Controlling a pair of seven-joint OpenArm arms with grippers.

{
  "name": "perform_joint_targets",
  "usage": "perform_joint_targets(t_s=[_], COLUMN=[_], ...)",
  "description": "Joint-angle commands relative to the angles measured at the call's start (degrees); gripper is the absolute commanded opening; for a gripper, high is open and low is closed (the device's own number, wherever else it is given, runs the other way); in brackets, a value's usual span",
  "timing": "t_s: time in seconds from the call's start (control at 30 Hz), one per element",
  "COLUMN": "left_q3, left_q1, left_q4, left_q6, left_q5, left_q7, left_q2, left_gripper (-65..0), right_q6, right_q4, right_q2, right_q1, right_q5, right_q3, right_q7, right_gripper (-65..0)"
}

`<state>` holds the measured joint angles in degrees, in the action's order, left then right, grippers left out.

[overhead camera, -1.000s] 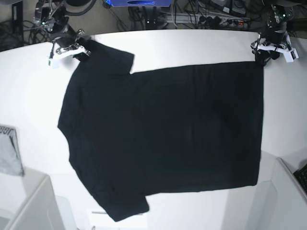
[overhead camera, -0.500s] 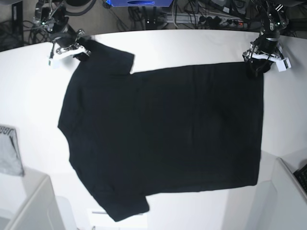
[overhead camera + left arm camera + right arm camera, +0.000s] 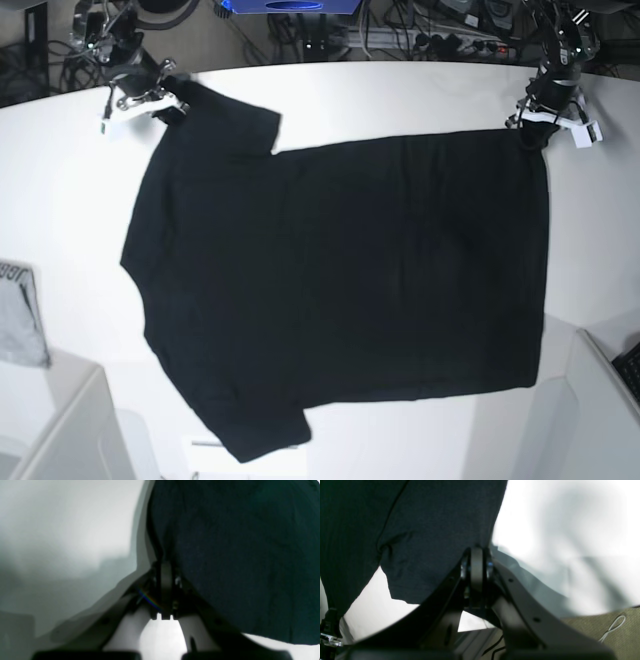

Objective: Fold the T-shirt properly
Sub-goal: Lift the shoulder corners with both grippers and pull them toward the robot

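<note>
The black T-shirt lies flat, plain side up, on the white table, collar end at the left and hem at the right. My right gripper is shut on the tip of the far sleeve; the right wrist view shows its closed jaws pinching the cloth. At the far right, my left gripper is shut on the hem's far corner. In the left wrist view its closed jaws pinch the dark cloth's edge.
A small grey item with lettering lies at the table's left edge. White boxes stand at the near left and near right. Cables and a blue object sit behind the table.
My left gripper has moved left and down onto the hem's far corner and shut on it. The right gripper has stayed on the sleeve.
</note>
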<state>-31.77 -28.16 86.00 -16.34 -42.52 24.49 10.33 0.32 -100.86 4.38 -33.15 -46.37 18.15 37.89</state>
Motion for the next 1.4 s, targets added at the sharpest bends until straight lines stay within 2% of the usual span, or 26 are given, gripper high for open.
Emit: perform_joint_targets(t_s=[0.0,0.63,0.93,1.37], left_q3=[-0.2,0.2,-0.3,-0.1], left_q1=[-1.2,-8.5,-12.8,-11.8], left_q4=[0.5,3.3,7.6,11.5], left_q6=[0.6,0.5,0.5,0.6], left_q5=[0.6,0.7,0.7,0.7], left_q7=[1.5,1.5,1.5,1.5], left_q2=[0.4,5.1,5.3,5.3], left_gripper=[-65.0,-65.0,-65.0,-65.0], right_q6=[-0.6,-0.6,-0.6,-0.6], right_q4=[-0.5,-2.5,-7.9,-14.0], right_q2=[0.1,0.2,0.0,0.3], right_q1=[-0.6,-7.7,-13.1,-6.8], right_q5=[0.4,0.4,0.4,0.2], right_q3=[0.4,0.4,0.4,0.1], right_q7=[0.6,0.4,-1.5,-1.1], right_gripper=[-65.0,-65.0,-65.0,-65.0])
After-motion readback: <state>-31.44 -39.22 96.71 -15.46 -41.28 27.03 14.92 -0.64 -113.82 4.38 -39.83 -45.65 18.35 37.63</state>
